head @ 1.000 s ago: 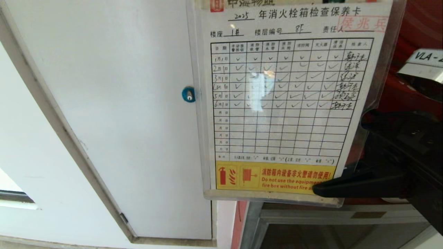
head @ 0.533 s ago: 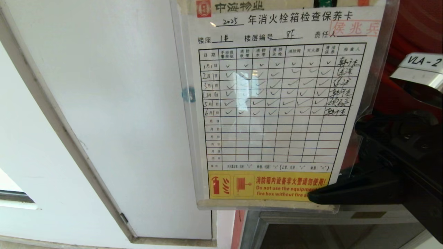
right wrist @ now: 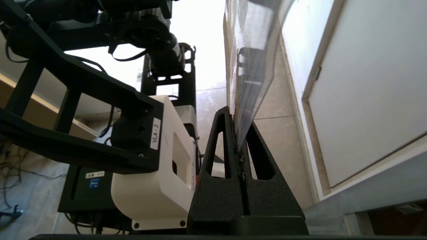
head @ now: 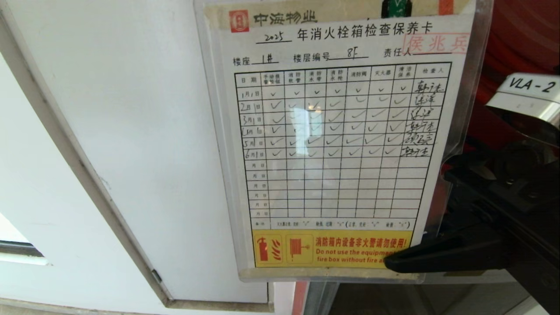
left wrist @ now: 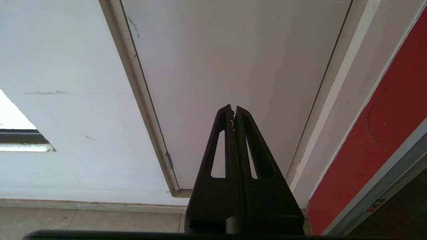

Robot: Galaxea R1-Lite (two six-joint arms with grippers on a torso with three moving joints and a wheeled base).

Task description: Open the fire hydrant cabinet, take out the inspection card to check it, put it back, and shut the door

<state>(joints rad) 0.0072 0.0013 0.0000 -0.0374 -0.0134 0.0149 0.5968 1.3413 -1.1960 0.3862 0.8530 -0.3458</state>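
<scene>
Inspection card, a white printed grid sheet in clear sleeve, clamped at its lower corner by right gripper; left gripper pressed together, empty.

One inspection card, two tools: right tool, left tool.

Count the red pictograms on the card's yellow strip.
2, side by side at the left end of the inspection card's yellow strip: extinguisher, then hose reel. None hidden.
</scene>
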